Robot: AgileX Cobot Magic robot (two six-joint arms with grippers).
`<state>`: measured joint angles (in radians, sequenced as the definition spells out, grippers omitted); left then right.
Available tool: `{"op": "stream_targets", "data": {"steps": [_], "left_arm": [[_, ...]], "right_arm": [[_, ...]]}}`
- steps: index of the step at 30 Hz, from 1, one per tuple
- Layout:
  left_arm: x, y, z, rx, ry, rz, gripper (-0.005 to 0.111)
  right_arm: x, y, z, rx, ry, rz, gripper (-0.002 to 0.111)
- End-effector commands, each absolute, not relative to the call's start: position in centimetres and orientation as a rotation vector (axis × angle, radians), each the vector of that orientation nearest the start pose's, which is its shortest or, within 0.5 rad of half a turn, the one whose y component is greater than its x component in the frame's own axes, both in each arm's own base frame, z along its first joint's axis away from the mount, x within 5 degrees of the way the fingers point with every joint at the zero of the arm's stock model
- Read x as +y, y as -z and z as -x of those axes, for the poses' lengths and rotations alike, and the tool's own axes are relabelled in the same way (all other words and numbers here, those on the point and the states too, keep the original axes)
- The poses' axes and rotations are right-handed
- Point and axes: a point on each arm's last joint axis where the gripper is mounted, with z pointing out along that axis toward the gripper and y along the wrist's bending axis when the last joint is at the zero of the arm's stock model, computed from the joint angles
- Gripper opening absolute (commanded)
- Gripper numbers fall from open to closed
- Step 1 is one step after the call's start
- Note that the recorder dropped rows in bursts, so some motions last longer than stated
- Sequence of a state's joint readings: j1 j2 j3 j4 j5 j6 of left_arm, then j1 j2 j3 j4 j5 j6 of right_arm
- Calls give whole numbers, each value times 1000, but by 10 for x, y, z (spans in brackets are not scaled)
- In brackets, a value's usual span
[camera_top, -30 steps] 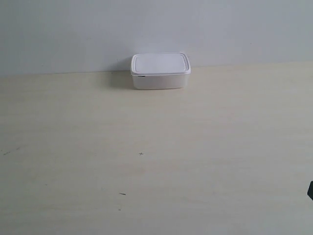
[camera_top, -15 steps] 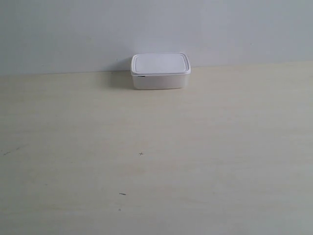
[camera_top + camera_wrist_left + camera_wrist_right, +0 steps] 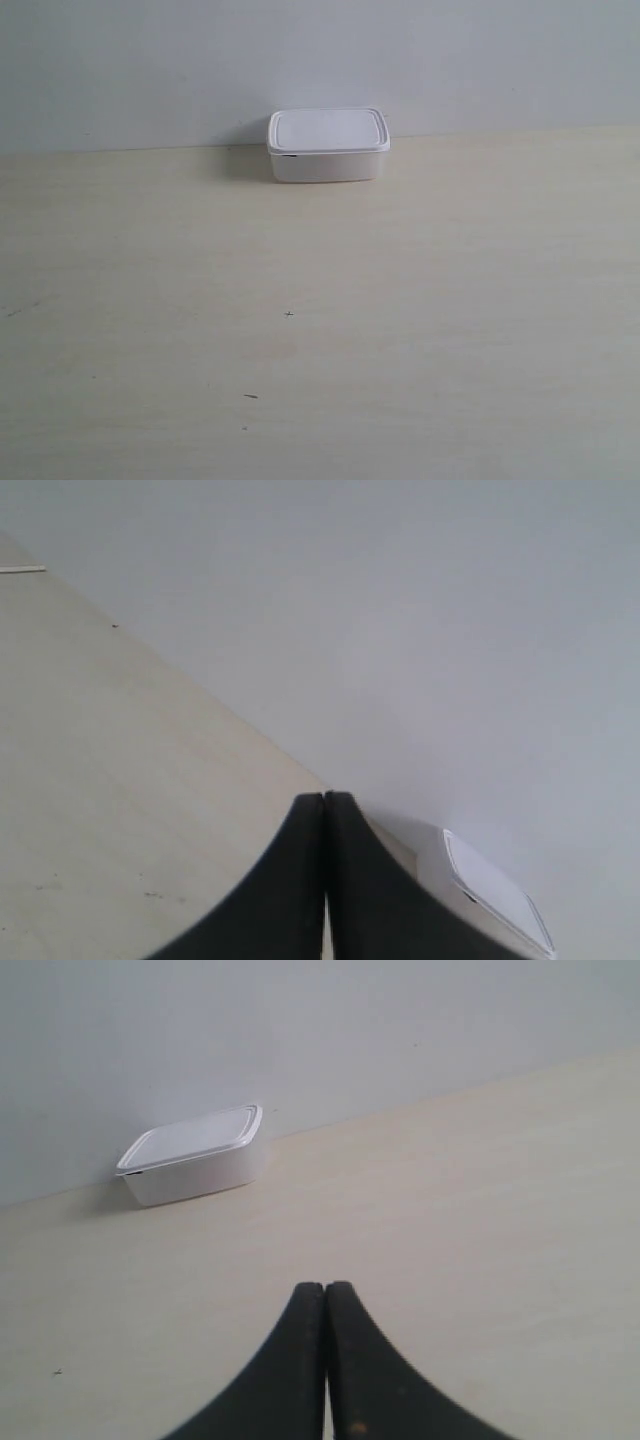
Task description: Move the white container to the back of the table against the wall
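The white container [image 3: 328, 145], a small rectangular plastic box with rounded corners and a flat rimmed lid, sits upright with its lid on at the back edge of the pale beige wood-grain tabletop [image 3: 420, 300]. It is just in front of the plain pale grey-white wall [image 3: 300, 50]; contact with the wall cannot be confirmed.

Markings: one small dark mark under the lid rim at a front corner, too small to read. Tiny dark specks [image 3: 289, 314] lie on the tabletop, well apart from the container.

Left pincer [image 3: 325, 798]: black fingers pressed together, nothing between them. The container [image 3: 495, 905] shows off to one side beyond it, by the wall. Right pincer [image 3: 325, 1286]: fingers likewise together and holding nothing, over bare tabletop and well apart from the container [image 3: 195, 1155].

Compared with 1.0 s ago: a dark shape at the right edge of the exterior view is gone. The container's position and orientation are unchanged.
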<state>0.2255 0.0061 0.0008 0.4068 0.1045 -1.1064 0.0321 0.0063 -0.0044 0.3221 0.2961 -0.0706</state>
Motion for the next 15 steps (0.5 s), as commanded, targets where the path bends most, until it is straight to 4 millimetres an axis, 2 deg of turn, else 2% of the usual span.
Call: {"op": "stream_targets", "data": {"steps": [1,10,15], "left_arm": [[14,-205,-55,1423,360,708,0],[14,-205,-55,1423,360,708,0],[15,-205,-55,1444,299,652,0]], "right_arm": [[9,-188,-54,1763,-259,-111,0],[9,-188,-54,1763,-259,-111,0],[9,-188,-54,1763,-259,-111,0]]}}
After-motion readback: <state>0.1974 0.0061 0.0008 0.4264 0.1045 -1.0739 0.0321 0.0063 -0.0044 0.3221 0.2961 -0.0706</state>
